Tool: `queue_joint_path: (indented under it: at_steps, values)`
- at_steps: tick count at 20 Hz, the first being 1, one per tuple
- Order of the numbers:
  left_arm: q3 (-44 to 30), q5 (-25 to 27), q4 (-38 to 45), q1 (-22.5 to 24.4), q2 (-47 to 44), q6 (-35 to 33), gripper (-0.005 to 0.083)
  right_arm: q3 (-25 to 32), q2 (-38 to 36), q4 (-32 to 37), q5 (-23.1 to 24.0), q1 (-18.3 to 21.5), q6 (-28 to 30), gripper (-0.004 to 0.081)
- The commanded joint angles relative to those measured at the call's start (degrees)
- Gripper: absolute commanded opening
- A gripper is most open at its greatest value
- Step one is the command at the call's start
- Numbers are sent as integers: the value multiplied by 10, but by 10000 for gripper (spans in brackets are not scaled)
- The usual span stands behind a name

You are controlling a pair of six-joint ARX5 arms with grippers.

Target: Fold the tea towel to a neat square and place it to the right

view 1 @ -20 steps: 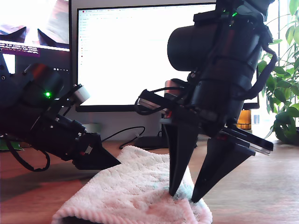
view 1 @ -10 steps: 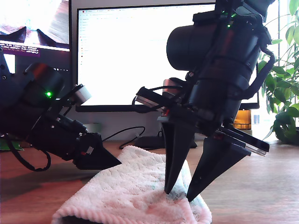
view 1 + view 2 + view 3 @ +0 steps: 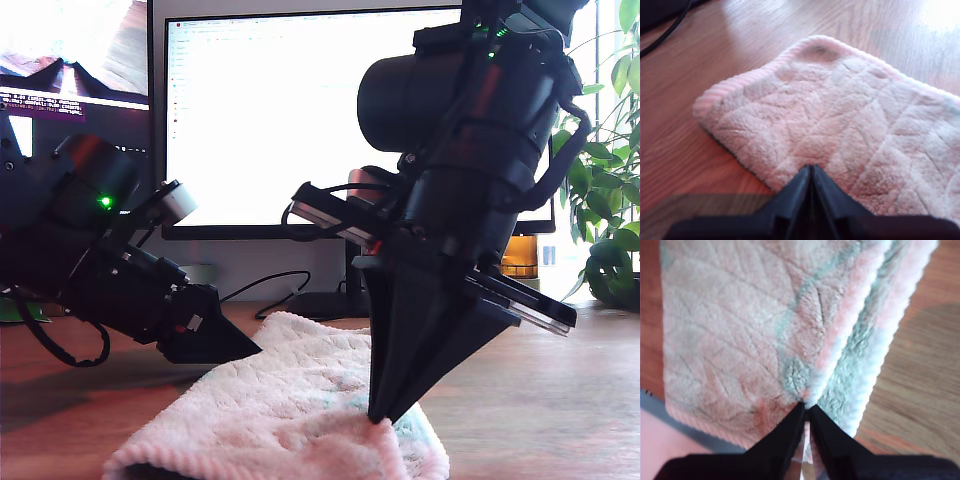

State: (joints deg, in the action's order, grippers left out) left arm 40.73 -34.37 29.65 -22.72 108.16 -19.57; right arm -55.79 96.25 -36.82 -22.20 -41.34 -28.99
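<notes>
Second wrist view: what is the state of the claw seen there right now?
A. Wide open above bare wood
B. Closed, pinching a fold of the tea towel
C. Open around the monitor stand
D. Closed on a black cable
B. My second gripper has its claw tips together with a ridge of the tea towel bunched between them; the exterior view shows the same pinch.

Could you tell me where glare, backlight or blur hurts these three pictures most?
Exterior view: the bright monitor backlights the arms into near-silhouettes, though the tea towel stays readable. First wrist view: window glare washes out the table at one corner, and the towel looks slightly soft. Second wrist view: the closest fingertips are blurred.
</notes>
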Motion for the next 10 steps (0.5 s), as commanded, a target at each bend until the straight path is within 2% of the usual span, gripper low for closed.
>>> queue_joint_path:
  at_steps: [1, 7, 10]
  values:
    - [-1, 19, -8, 1, 25, -4, -21, 7, 7, -5, -11, -2, 4, -13]
    - [-1, 19, -9, 1, 25, -15, -21, 7, 5, -17, -29, -1, 8, -13]
    - [-1, 21, -9, 1, 25, -15, -21, 4, 3, -18, -29, 14, 10, -13]
